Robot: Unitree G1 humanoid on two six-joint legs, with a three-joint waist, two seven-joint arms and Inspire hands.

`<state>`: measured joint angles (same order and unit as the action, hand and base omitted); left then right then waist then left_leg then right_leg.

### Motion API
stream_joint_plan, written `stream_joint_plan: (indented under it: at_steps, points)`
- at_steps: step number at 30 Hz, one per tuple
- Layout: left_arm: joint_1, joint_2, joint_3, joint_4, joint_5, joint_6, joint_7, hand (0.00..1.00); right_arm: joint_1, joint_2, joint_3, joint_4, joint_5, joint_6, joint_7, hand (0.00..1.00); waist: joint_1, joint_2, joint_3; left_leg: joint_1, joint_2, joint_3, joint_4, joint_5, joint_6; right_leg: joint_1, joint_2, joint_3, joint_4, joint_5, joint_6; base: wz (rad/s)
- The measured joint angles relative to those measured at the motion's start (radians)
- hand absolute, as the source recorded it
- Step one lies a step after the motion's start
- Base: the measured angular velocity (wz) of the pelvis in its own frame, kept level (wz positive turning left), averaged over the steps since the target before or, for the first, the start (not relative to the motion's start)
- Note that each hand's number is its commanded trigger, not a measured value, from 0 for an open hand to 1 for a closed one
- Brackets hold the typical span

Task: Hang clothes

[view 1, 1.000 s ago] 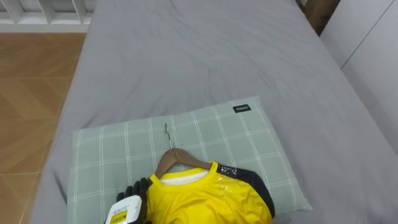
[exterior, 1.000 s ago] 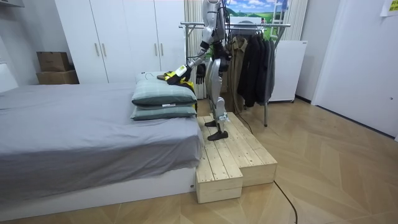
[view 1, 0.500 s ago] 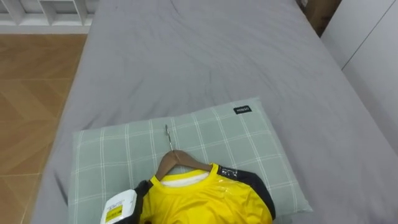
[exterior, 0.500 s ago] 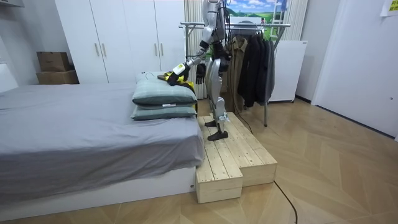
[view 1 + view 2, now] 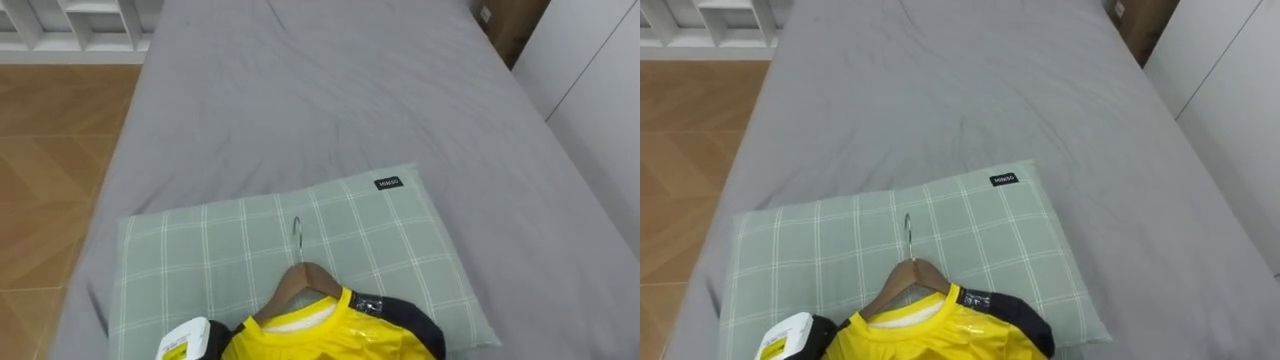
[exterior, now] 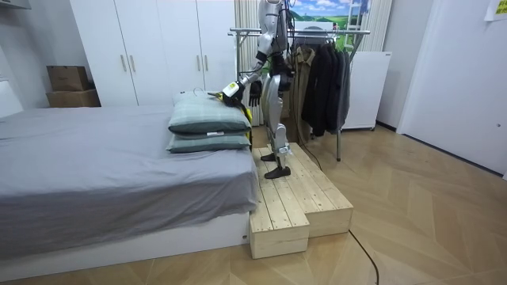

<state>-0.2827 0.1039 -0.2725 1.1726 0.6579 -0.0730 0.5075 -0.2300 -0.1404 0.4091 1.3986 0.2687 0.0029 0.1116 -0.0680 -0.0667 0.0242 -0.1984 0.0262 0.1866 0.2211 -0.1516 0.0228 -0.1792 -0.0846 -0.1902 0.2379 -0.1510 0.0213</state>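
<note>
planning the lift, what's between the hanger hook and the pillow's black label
Nothing but bare checked pillow cover lies between the hanger hook and the label, in the left eye view.

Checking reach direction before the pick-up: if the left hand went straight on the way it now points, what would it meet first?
Most likely the yellow shirt on its wooden hanger. The left hand sits right at the shirt's edge over the green checked pillow, pointing into it. Depth is unclear.
</note>
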Motion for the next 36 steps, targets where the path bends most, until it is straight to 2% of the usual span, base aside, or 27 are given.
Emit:
stream_joint_plan:
  at_steps: [16, 24, 27, 31, 33, 36]
  points:
    - [0.000, -0.001, 0.033, 0.008, -0.002, -0.015, -0.016, 1.00, 0.003, 0.000, 0.000, -0.001, 0.000, -0.001, -0.004, 0.00, 0.000, -0.004, 0.0001, 0.000, 0.000, 0.000, 0.001, 0.000, 0.000, 0.001, 0.001, 0.001, -0.001, 0.000, 0.000, 0.00]
    - [0.000, -0.002, 0.032, 0.008, -0.057, -0.020, -0.019, 1.00, 0.020, 0.000, -0.002, -0.007, 0.000, -0.002, -0.030, 0.00, 0.001, -0.003, -0.0001, 0.003, 0.000, -0.001, 0.001, 0.000, 0.000, 0.004, 0.001, 0.001, -0.002, 0.000, 0.000, 0.00]
    - [0.000, -0.002, 0.032, 0.003, -0.058, -0.020, -0.015, 1.00, 0.022, -0.001, -0.019, -0.010, -0.004, -0.005, -0.038, 0.00, -0.001, 0.003, -0.0016, 0.003, 0.000, -0.002, 0.001, 0.000, 0.000, 0.006, 0.001, -0.001, -0.003, 0.000, 0.000, 0.01]
    - [0.000, -0.001, 0.031, -0.041, -0.059, -0.019, -0.007, 1.00, 0.041, -0.004, -0.019, -0.014, 0.006, -0.022, -0.047, 0.00, -0.008, 0.020, -0.0030, 0.014, -0.001, -0.012, 0.004, 0.000, 0.000, 0.029, 0.002, -0.010, -0.018, 0.001, 0.001, 0.07]
    - [0.001, 0.004, 0.032, -0.075, -0.058, -0.019, -0.003, 1.00, 0.060, -0.011, -0.020, -0.030, 0.009, -0.025, -0.048, 0.00, -0.007, 0.031, -0.0073, 0.020, -0.001, -0.016, 0.001, 0.000, 0.000, 0.037, 0.002, -0.015, -0.019, 0.002, 0.001, 0.09]
    - [0.009, 0.027, 0.037, -0.169, -0.055, -0.019, 0.017, 1.00, 0.090, -0.014, -0.064, -0.046, 0.002, -0.035, -0.048, 0.00, -0.009, 0.038, -0.0083, 0.040, -0.002, -0.024, -0.001, 0.000, -0.001, 0.061, 0.002, -0.015, -0.027, 0.002, 0.001, 0.04]
